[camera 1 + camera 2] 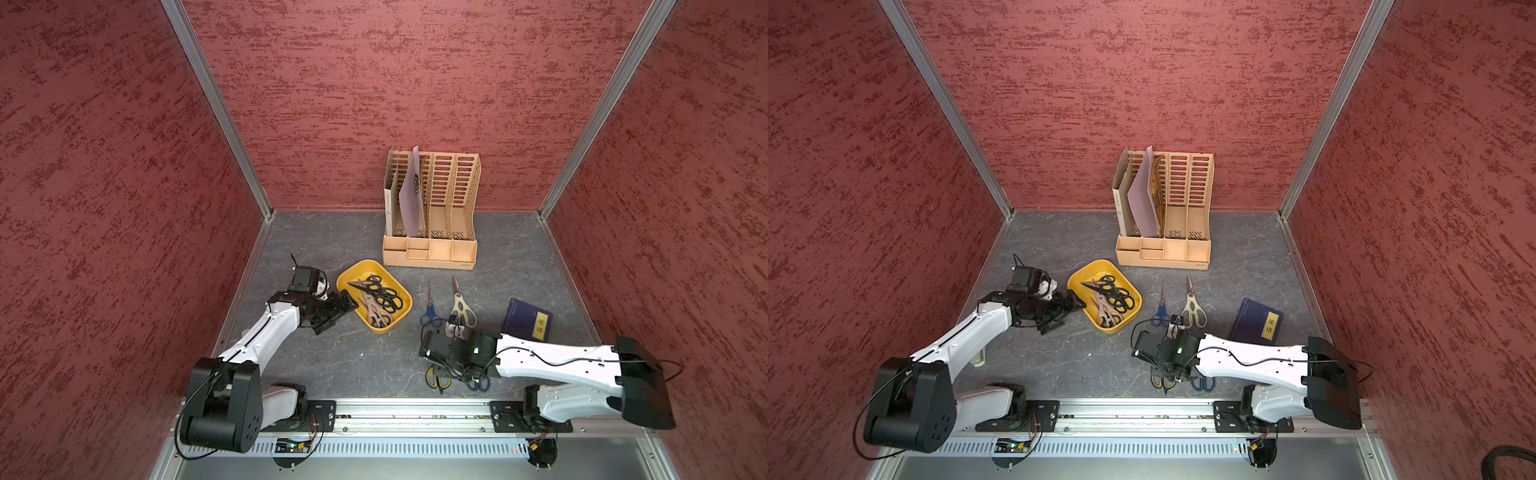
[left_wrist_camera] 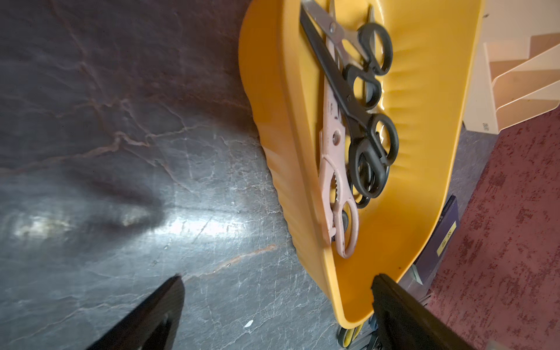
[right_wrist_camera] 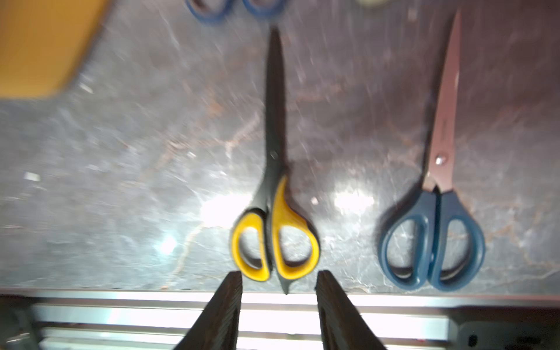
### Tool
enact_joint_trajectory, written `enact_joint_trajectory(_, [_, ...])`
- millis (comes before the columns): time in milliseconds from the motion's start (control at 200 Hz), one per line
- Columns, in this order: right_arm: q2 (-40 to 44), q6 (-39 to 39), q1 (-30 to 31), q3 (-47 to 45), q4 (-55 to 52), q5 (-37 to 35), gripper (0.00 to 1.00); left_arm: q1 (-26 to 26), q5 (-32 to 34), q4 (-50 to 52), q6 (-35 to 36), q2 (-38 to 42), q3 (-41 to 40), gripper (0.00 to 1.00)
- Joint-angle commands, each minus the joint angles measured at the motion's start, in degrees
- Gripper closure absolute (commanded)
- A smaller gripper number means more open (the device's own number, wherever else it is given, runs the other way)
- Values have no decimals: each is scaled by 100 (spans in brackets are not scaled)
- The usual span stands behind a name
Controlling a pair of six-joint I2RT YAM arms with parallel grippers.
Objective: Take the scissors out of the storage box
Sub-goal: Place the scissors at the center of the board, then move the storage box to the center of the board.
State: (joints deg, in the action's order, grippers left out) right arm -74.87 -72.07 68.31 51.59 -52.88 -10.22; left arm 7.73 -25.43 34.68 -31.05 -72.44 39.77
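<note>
Right jaws spread, empty, near yellow-and-black scissors; left jaws wide beside storage box.

Yellow-and-black scissors fully visible in right wrist view, storage box blurred, cropped by edge

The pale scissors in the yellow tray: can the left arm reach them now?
Probably yes. The open left gripper is at the tray edge; nothing covers the pale scissors handles, though black scissors cross their blades.
</note>
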Motion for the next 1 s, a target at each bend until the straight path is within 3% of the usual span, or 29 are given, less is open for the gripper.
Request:
enact_joint_trajectory(0, [19, 975, -521, 448, -20, -103, 55, 273, 398, -95, 60, -233, 280, 0])
enact_joint_trajectory(190, [-724, 2398, -1593, 1408, 83, 598, 55, 658, 985, -135, -139, -734, 707, 6])
enact_joint_trajectory(466, [-1599, 3594, -2539, 2281, 192, 1282, 56, 1165, 1803, -19, -112, -1744, 1593, 39])
enact_joint_trajectory(781, [-2434, 4474, -2701, 3366, 54, 1676, 58, 1295, 2033, 397, 277, -2570, 2339, 85])
enact_joint_trajectory(997, [-2808, 4440, -2694, 3623, 560, 2351, 61, 989, 2432, 959, 840, -2385, 2481, 89])
